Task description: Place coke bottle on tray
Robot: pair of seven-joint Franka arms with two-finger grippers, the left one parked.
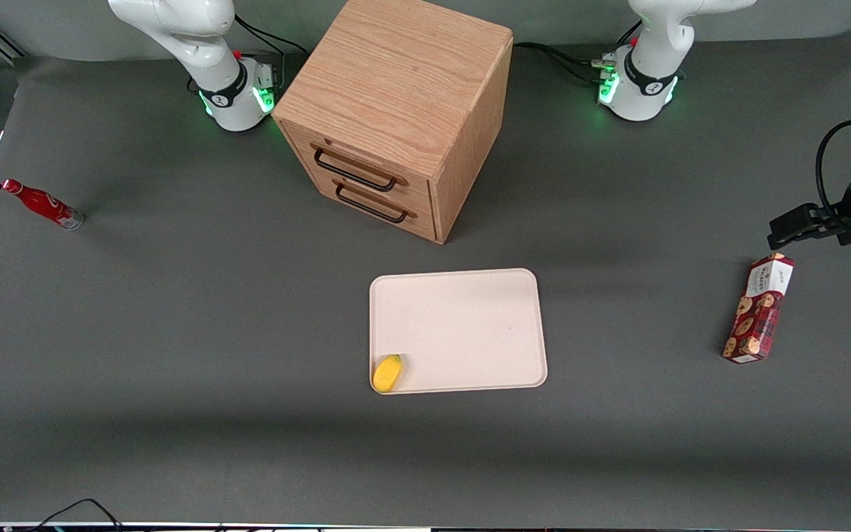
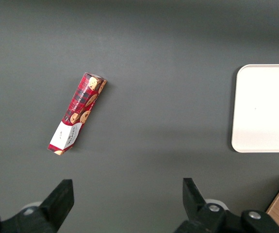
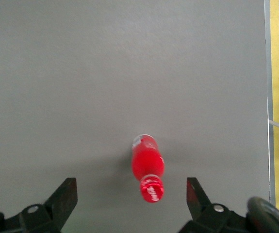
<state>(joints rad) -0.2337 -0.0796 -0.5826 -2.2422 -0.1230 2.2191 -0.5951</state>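
The gripper hovers above the bottle, its 2 fingers spread wide on either side of the red cap and touching nothing. The bottle stands on the grey table, well apart from the tray, toward the working arm's end. On the tray, a yellow fruit sits in the corner nearest the front camera. A wooden cabinet with 2 drawers stands farther from that camera than the tray.
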